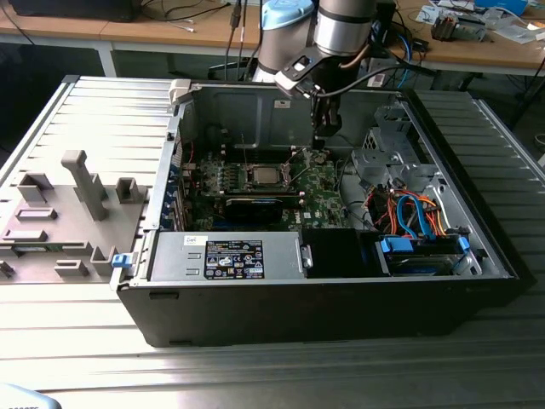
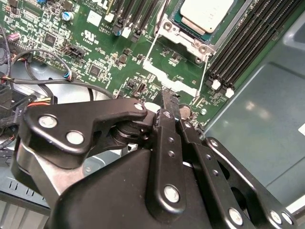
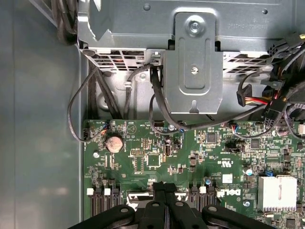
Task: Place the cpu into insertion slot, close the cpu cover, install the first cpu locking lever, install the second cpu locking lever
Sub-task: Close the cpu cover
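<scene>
The cpu (image 2: 206, 14), a square chip with a dull silver top, sits in the insertion slot (image 1: 260, 176) on the green motherboard (image 1: 319, 192). The silvery cpu cover (image 2: 187, 39) stands open beside it. Two thin wire levers (image 2: 206, 76) stick up from the socket's sides. My gripper (image 1: 319, 152) hangs just above the board, toward the exterior view's right of the socket and apart from it. In both wrist views its black fingers (image 2: 167, 95) (image 3: 165, 185) are pressed together with nothing between them.
The board lies inside an open black computer case (image 1: 255, 315). A power supply (image 1: 230, 256), a drive cage with blue rails (image 1: 426, 247) and loose cables (image 3: 157, 102) crowd the case. Long memory slots (image 2: 248, 43) flank the socket. A grey fixture tray (image 1: 60, 213) stands outside.
</scene>
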Robot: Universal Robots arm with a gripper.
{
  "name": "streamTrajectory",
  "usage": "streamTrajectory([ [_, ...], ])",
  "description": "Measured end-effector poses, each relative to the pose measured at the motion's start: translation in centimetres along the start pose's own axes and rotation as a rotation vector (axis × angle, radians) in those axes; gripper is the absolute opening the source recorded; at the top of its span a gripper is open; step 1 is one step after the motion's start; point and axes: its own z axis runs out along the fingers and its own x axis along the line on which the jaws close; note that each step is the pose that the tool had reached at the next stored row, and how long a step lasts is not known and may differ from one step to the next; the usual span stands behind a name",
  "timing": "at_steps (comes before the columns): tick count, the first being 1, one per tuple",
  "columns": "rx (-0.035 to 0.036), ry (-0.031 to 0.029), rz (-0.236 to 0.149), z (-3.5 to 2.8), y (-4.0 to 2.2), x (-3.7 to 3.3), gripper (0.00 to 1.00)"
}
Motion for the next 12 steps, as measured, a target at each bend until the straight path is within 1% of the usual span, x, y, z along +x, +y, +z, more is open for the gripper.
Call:
streamTrajectory([
  [2,0.0000,0.0002,0.000,0.08,0.09,0.01,0.11],
  [6,-0.0001,0.0000,-0.004,0.51,0.28,0.02,0.11],
  [8,-0.0007,-0.0002,-0.017,0.67,0.36,0.03,0.11],
  [9,-0.0015,-0.0004,-0.033,0.83,0.49,0.03,0.11],
  [10,-0.0018,-0.0005,-0.040,0.97,0.64,0.04,0.11],
  [12,-0.0019,-0.0006,-0.042,1.20,0.79,0.06,0.11],
])
